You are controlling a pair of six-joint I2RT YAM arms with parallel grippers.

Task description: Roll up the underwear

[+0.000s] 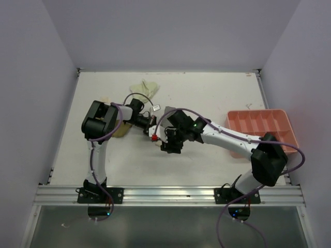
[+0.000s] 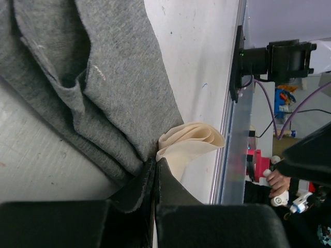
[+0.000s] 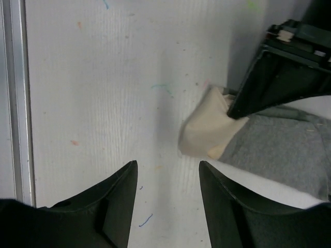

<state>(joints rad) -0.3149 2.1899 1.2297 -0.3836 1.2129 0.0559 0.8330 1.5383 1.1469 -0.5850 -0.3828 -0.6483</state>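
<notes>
Well left of the tray (image 1: 256,112), hold the left gripper (image 2: 155,165) pinched on the grey underwear (image 2: 103,77) (cream piece (image 2: 191,142) bunched beside it); lower the spread right gripper (image 3: 168,165) squarely over that fold.

White flat desk (image 1: 207,98): salmon-pink compartmented plastic tray (image 1: 258,111) at rt edge, pale yellow-green cloth garment (image 1: 145,88) far-centre, grey knit garment (image 3: 279,150) mid-desk.

Pale garment (image 1: 144,89) behind left arm (image 1: 100,122)
</notes>
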